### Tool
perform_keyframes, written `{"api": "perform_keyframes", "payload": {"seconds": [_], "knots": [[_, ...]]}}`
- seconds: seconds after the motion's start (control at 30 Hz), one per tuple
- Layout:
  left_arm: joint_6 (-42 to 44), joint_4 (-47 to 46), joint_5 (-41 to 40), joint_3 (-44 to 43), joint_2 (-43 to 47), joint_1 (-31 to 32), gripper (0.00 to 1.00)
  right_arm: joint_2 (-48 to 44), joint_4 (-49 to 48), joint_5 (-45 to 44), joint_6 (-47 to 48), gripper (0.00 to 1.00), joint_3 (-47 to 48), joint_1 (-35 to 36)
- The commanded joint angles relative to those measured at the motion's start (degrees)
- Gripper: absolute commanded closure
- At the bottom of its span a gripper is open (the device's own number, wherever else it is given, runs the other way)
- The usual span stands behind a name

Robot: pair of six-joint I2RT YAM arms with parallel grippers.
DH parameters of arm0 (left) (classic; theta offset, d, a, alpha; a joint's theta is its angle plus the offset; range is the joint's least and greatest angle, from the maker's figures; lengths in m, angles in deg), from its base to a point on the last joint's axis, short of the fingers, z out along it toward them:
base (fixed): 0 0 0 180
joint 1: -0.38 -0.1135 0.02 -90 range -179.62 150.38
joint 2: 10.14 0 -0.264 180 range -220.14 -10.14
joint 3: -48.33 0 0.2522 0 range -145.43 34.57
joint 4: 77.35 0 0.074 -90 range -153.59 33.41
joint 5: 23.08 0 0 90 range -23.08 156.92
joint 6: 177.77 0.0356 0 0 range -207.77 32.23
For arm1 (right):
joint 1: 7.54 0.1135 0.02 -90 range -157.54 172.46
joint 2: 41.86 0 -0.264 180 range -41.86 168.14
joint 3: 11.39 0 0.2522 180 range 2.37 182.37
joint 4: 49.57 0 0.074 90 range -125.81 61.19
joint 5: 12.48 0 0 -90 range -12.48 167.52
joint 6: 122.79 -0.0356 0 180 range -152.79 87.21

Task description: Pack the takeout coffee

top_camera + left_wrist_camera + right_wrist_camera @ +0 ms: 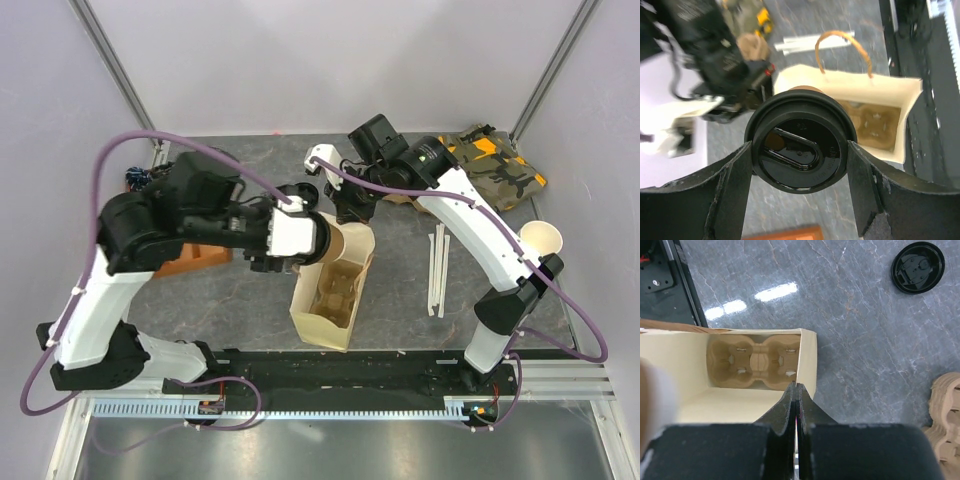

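Note:
The takeout coffee [799, 145], a brown cup with a black lid, is held between my left gripper's [800, 151] fingers, lid toward the camera. In the top view the cup [345, 240] lies sideways at the far rim of the tan paper bag [335, 290], with my left gripper [325, 238] on it. The bag [845, 85] stands open with a brown cup carrier [875, 122] inside. My right gripper [796, 388] is shut on the bag's rim [807, 357], and the carrier [755, 362] shows below. In the top view the right gripper [350, 208] is at the bag's far edge.
A loose black lid [917, 267] lies on the table. A stack of brown carriers [946, 415] is at the right. A camouflage pouch [497, 165], a pale cup [543, 238], white straws [437, 268] and an orange object [195, 262] stand around.

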Motion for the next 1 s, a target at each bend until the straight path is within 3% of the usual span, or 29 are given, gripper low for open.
{"api": "perform_keyframes", "payload": {"seconds": [0.0,0.13,0.3,0.63,0.87,0.97], "knots": [[2.2,-5.4,-6.1,7.5,1.5,2.5,0.77,-1.3,-1.9,2.5,-4.3,1.00,1.6,0.0],[4.1,-11.0,-12.9,18.1,4.1,7.3,0.77,-2.1,-2.4,3.7,-5.5,1.00,0.9,0.1],[5.4,-14.9,-19.5,23.2,3.8,12.0,0.77,-3.7,-3.5,3.4,-7.4,1.00,-1.6,0.1],[5.9,-11.4,-18.8,18.5,-0.7,15.9,0.77,-8.1,-10.1,-0.6,-14.2,1.00,-6.5,0.1],[6.3,-16.5,-18.8,28.2,2.1,15.9,0.77,-18.8,-21.8,2.9,-12.0,1.00,-20.7,0.1],[5.8,-18.1,-19.7,31.9,2.8,15.9,0.77,-19.9,-21.8,2.8,-11.5,1.00,-21.9,0.0]]}}
